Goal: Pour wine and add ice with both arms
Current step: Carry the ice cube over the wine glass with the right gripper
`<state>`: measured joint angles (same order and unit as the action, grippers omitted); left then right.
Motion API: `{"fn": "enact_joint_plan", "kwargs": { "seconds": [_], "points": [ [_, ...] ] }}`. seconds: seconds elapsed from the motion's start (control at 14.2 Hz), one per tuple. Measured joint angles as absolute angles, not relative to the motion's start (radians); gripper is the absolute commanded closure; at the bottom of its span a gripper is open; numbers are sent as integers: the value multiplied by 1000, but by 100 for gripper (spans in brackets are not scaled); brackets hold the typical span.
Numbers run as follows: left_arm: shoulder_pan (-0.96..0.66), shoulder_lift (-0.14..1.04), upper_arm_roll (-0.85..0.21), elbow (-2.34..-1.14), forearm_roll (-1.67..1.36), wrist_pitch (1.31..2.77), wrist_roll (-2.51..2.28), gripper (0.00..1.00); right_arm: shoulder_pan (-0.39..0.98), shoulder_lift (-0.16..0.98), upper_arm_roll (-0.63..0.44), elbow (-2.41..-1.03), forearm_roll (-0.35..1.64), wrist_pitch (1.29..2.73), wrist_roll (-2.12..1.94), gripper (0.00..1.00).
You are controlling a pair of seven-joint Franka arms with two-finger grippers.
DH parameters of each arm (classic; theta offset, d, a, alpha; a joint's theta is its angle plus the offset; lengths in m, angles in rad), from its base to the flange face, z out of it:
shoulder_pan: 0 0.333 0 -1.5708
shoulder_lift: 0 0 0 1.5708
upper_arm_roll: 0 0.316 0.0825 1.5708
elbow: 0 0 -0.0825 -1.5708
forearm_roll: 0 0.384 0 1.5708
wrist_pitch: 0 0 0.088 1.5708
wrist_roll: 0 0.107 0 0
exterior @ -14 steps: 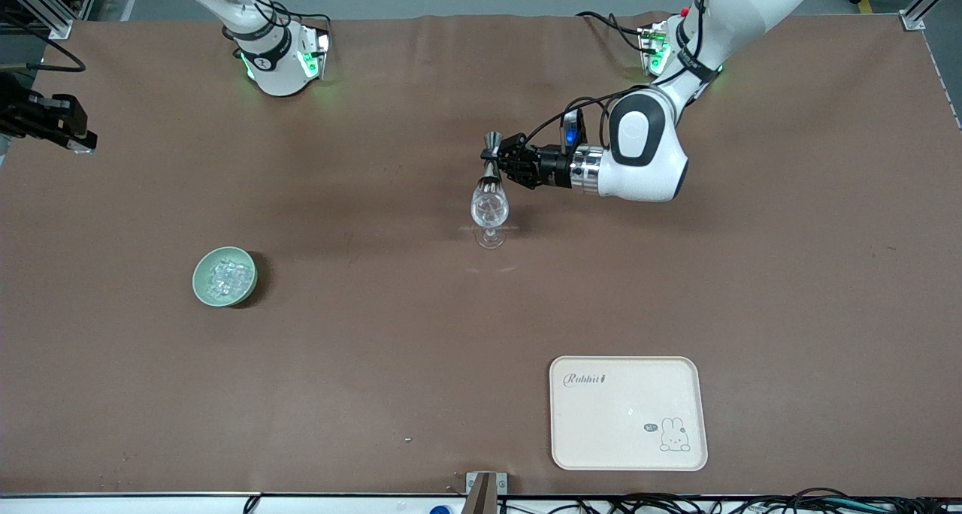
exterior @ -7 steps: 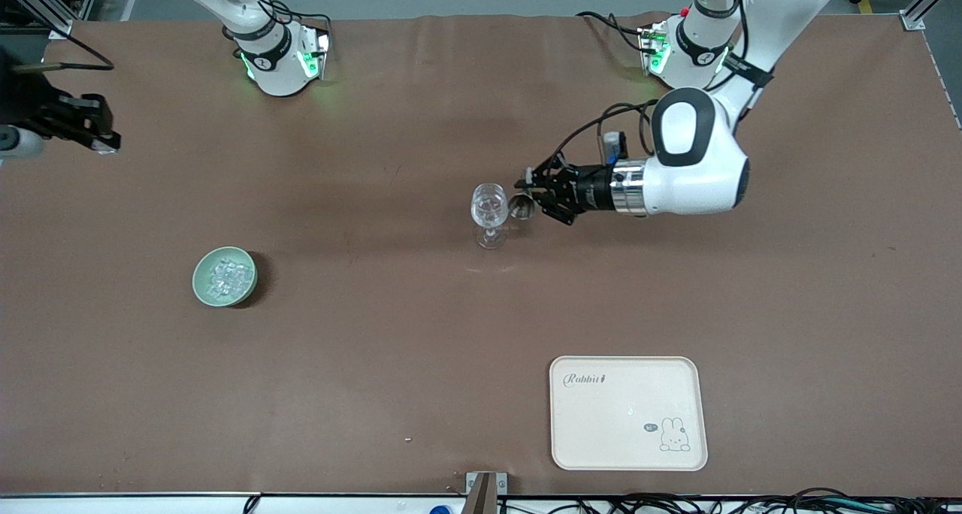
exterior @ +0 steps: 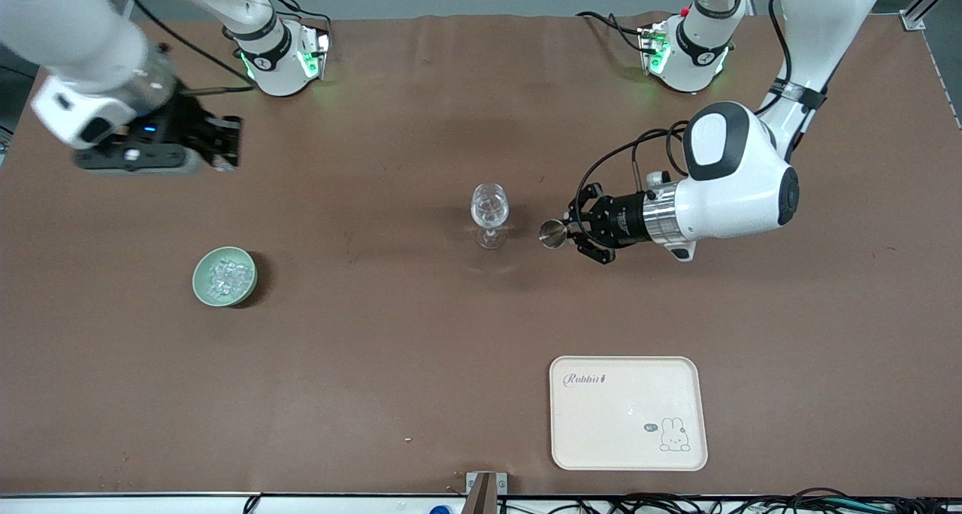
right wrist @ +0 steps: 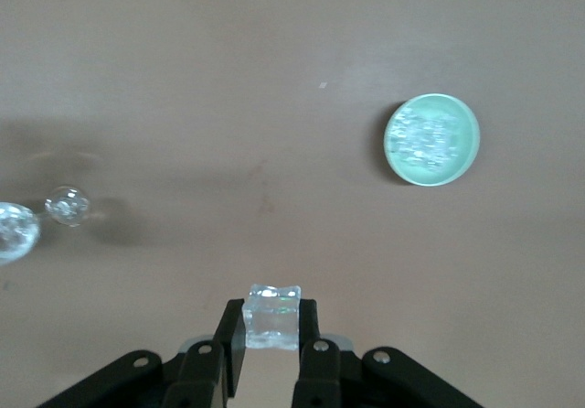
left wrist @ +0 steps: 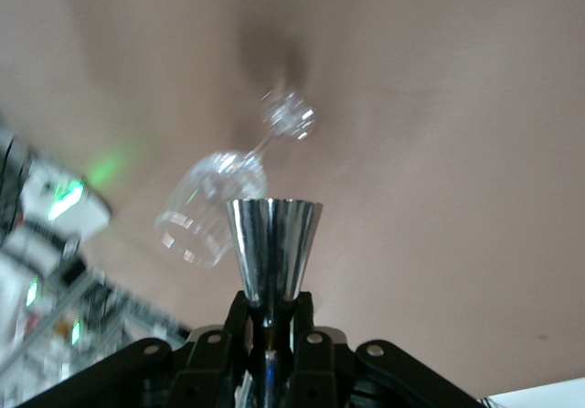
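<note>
Since a second ago your left gripper [exterior: 569, 233], fingers pinching the shiny steel jigger [exterior: 553, 234], has left the clear stemmed wineglass [exterior: 489, 208]. Carry the right gripper [right wrist: 271, 339], pinching a clear ice cube [right wrist: 271, 316], squarely over its rim.

Left pincer [exterior: 569, 232] and right pincer [right wrist: 271, 348] are both clamped shut, arms raised.

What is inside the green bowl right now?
The green bowl holds a heap of clear ice cubes that covers its floor; whatever lies under the heap is hidden. One more ice cube sits clamped in the right gripper, outside the bowl.
</note>
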<state>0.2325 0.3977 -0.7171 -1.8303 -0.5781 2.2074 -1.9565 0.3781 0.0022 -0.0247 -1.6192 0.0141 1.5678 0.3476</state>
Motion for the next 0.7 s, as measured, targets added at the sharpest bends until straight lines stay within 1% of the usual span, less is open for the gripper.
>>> {"fn": "enact_joint_plan", "kwargs": {
  "seconds": [0.14,0.49,0.7],
  "points": [
    [214,408,-723,-1806,-459,2207,-1948,99,464,50,-24,-1621,15,1633,454,100],
    [199,415,-717,-1759,-371,2206,-1860,99,638,164,-24,-1621,22,1776,650,100],
    [213,483,-700,-1667,-288,2207,-1833,99,709,221,-24,-1622,55,1873,716,100]
  ]
}}
